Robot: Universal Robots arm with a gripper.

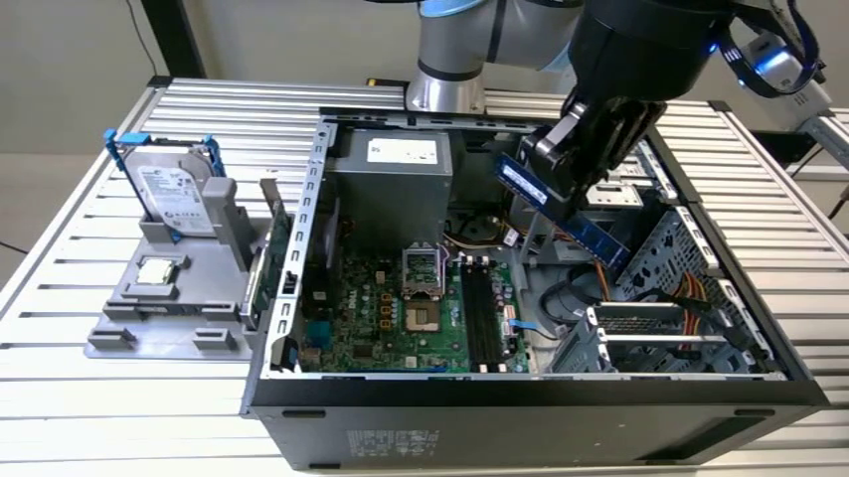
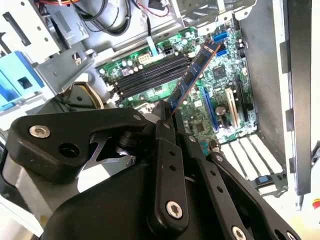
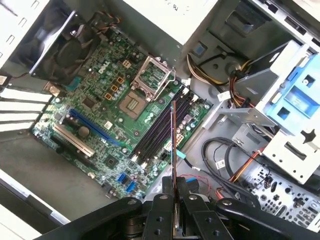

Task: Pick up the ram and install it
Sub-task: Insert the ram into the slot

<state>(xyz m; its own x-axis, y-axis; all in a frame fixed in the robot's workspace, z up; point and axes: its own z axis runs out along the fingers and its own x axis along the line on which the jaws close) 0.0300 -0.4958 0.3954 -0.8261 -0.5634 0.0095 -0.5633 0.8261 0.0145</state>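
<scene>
The ram (image 1: 599, 241) (thin, bluish stick) hangs tilted above the motherboard (image 1: 398, 318), gripped at its middle.

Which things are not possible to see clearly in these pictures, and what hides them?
- Exterior view: the gripper covers the middle of the ram.
- First wrist view: the ram is edge-on, so its faces are hidden.
- Second wrist view: the gripper's body hides the ram's held middle and far half.
- Exterior view: the latches of the memory slots are too small to judge.
</scene>
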